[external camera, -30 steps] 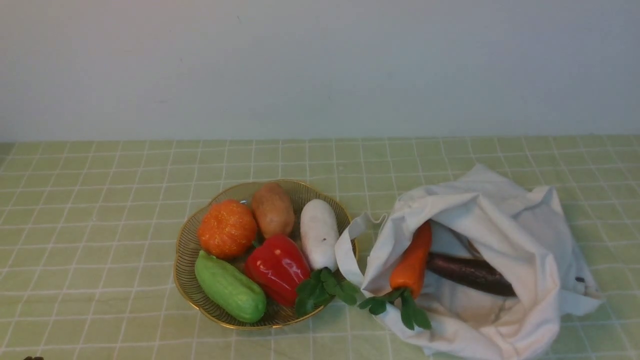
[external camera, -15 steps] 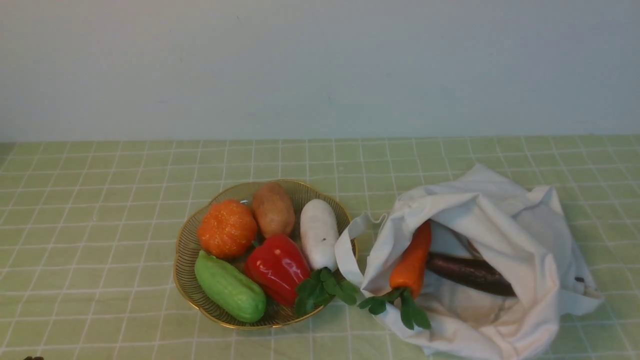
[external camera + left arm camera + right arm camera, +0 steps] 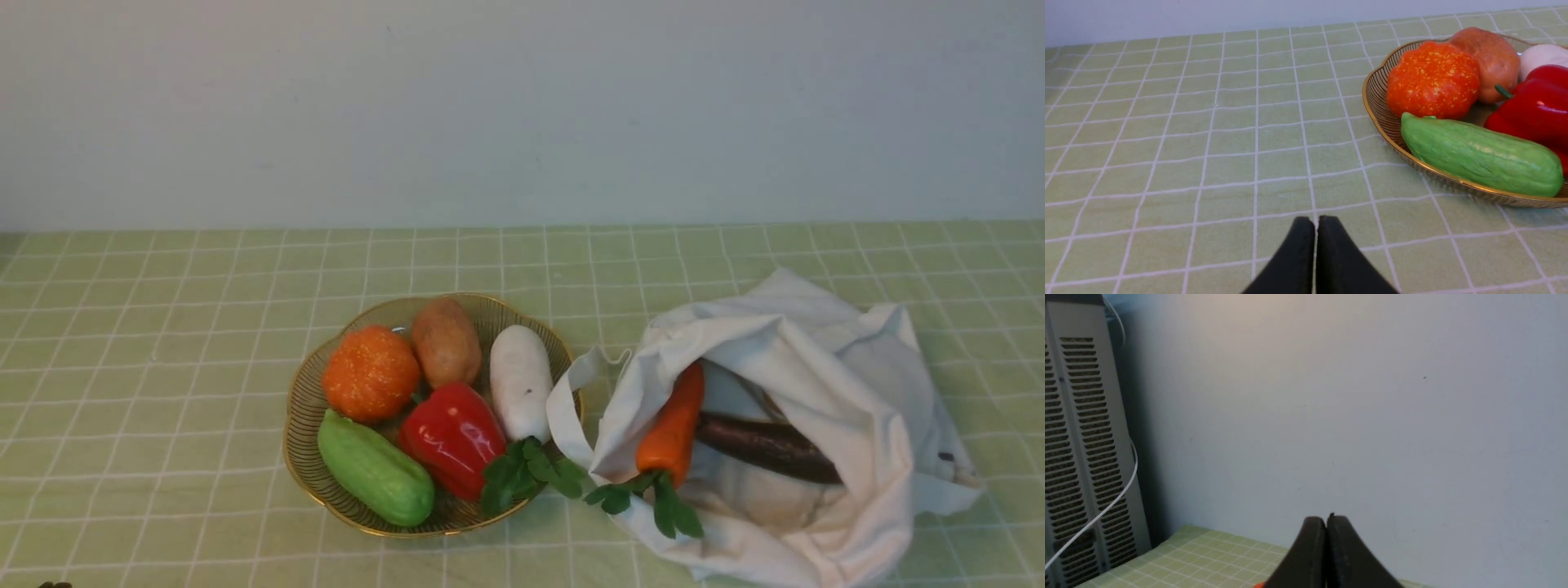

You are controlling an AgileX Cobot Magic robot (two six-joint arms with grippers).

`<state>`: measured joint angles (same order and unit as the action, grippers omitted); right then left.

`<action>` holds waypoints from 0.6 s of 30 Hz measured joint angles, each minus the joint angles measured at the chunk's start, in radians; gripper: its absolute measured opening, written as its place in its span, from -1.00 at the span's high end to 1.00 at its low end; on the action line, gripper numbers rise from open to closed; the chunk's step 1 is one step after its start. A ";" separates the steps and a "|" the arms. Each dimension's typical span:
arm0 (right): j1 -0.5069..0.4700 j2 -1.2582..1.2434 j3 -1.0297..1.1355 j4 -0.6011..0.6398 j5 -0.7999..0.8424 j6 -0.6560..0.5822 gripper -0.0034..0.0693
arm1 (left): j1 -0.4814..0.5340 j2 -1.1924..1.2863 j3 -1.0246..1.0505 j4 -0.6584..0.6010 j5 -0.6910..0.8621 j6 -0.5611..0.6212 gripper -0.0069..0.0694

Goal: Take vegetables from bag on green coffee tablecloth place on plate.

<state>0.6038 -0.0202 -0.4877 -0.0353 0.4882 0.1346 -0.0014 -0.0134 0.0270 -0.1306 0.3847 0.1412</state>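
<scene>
The carrot (image 3: 671, 426) lies in the mouth of the bag (image 3: 816, 367) at lower right of the front view, long axis nearly upright in frame, leaves toward the bottom edge, with the aubergine (image 3: 767, 447) just beside it deeper inside. The plate (image 3: 304, 408), left of centre, already holds the radish (image 3: 520, 382). Both grippers are pinched closed and empty: the left gripper (image 3: 1315, 222) hovers over the tablecloth (image 3: 1208, 122) with the plate at its view's right edge; the right gripper (image 3: 1326, 521) faces the wall, yet the bag is on its side, I'd say.

Looks like a staged lab/test setup, not a home: counter w/ green check tablecloth (image 3: 163, 327) pushed vs a bare pale wall (image 3: 522, 106), grey vented equipment cabinet (image 3: 1081, 457) w/ loose white cable (image 3: 1106, 506) alongside.
</scene>
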 joint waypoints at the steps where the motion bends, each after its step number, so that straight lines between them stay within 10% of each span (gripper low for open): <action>1: -0.006 0.000 0.026 -0.010 -0.020 0.000 0.95 | 0.000 0.000 0.000 0.000 0.000 0.000 0.83; 18: -0.589 0.003 0.503 -0.090 -0.076 0.000 0.95 | 0.000 0.000 0.000 0.000 0.000 0.000 0.83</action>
<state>0.0145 -0.0172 0.0153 -0.1253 0.4123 0.1341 -0.0014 -0.0134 0.0270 -0.1306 0.3847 0.1412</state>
